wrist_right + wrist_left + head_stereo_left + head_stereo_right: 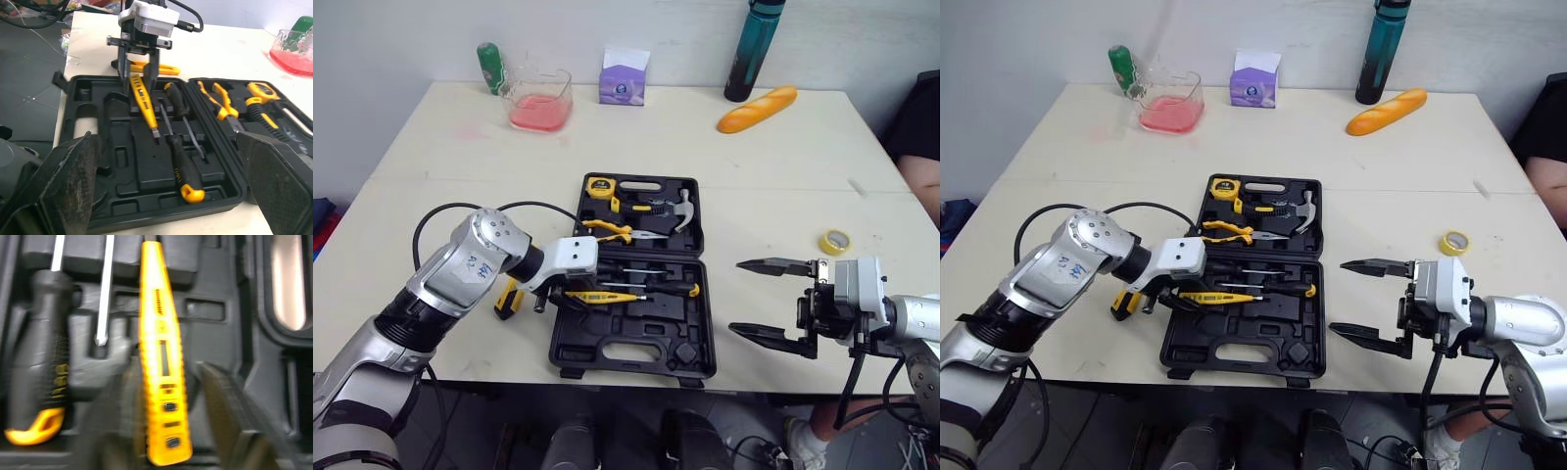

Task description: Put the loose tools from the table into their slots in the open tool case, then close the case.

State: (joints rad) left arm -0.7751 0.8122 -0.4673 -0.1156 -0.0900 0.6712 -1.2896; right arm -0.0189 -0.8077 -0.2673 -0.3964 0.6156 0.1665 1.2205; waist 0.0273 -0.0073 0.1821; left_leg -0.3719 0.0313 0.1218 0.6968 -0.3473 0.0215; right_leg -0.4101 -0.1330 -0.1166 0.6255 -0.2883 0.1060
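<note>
Reaches into the open black plastic tool case point(666, 315) on the pale worktop point(460, 147).
Holds the left jaws open astride the slim yellow tester screwdriver point(602, 296), lying in the case's near half. Hovers the right jaws wide open over the worktop just right of the case. Leaves a yellow-and-black handled tool point(507, 299) on the worktop just left of the case.

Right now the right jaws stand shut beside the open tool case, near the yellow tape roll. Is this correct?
Not shut: the left eye view shows the right gripper with its jaws wide open, beside the open tool case, near the yellow tape roll.
</note>
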